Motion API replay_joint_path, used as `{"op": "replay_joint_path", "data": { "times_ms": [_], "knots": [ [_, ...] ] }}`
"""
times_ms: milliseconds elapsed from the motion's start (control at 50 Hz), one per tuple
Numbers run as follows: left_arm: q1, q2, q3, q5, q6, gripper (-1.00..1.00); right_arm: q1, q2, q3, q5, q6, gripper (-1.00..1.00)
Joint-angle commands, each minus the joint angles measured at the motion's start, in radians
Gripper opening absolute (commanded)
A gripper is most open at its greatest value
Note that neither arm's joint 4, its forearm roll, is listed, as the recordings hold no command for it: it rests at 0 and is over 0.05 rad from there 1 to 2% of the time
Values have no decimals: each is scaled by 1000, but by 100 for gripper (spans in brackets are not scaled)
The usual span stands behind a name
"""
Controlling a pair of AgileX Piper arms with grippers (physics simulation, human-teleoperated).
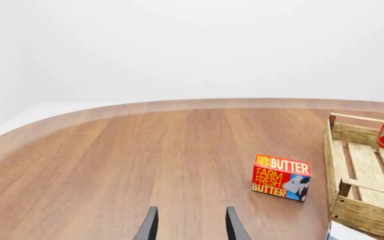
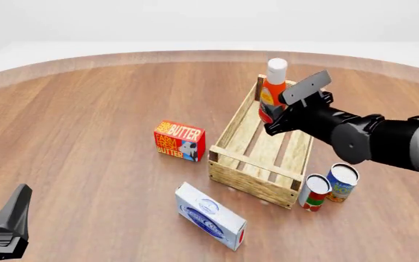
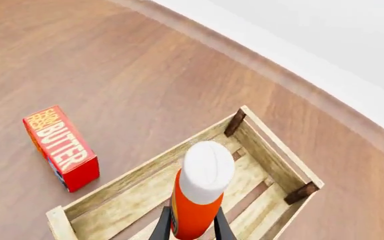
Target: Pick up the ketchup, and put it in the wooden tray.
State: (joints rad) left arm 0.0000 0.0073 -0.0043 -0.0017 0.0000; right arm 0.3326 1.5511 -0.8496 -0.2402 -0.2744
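Nearest you in the front view, your left gripper (image 2: 6,226) sits low at the table's near-left corner, well apart from everything; its wrist view shows the two fingers (image 1: 150,226) spread with only bare table (image 1: 112,165) between them, holding nothing. Well to the right of it lie the white box (image 2: 209,216) and, farther on, the butter box (image 2: 179,141), standing just left of the tray (image 2: 256,177).

Your right gripper (image 2: 281,116) reaches in from the right over the tray's far end, its fingers (image 3: 162,227) closed on the ketchup (image 2: 271,93) around the lower body. The bottle stands nearly upright, white cap up, and hangs above the tray's slatted floor near the far wall; you cannot tell whether its base touches the slats. Two cans (image 2: 328,187) stand on the table just outside the tray's near-right corner.
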Motion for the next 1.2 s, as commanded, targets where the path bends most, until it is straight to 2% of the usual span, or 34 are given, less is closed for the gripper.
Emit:
{"op": "replay_joint_path", "data": {
  "times_ms": [20, 300, 1200],
  "knots": [
    [0, 0, 0, 0, 0, 100, -22, 89, 23, -105, 38, -100],
    [0, 0, 0, 0, 0, 100, -55, 136, 40, -173, 42, -100],
    [0, 0, 0, 0, 0, 100, -68, 277, 21, -258, 113, -100]
  ]
}}
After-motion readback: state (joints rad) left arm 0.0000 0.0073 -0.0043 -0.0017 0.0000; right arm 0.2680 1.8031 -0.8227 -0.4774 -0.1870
